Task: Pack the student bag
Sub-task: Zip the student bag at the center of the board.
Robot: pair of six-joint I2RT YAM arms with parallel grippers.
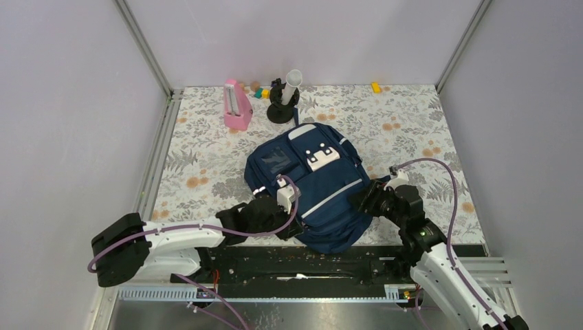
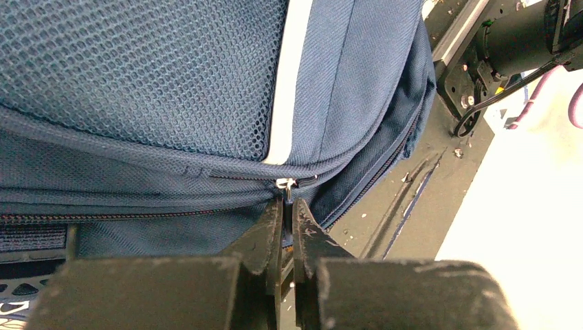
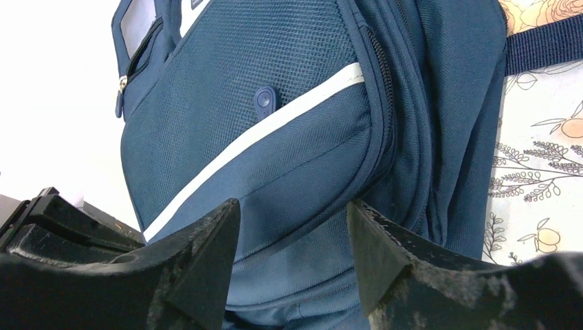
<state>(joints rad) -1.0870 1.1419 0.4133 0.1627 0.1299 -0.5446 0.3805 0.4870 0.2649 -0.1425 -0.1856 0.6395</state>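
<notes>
The student bag lies front-up on the floral tabletop, with its bottom end overhanging the black rail at the near edge. The likeliest failure is the zipper pull slipping out. The left hand has its fingers pressed together on what looks like only the thin tab, so a sideways tug could strip it free. Nothing pins the bag either, so it could drag along or slide further off the edge. The right hand sits low at the bag's right flank with its fingers apart, gripping nothing, and could bunch loose fabric into the zipper track if it closes. Both arms reach in low from either side.
</notes>
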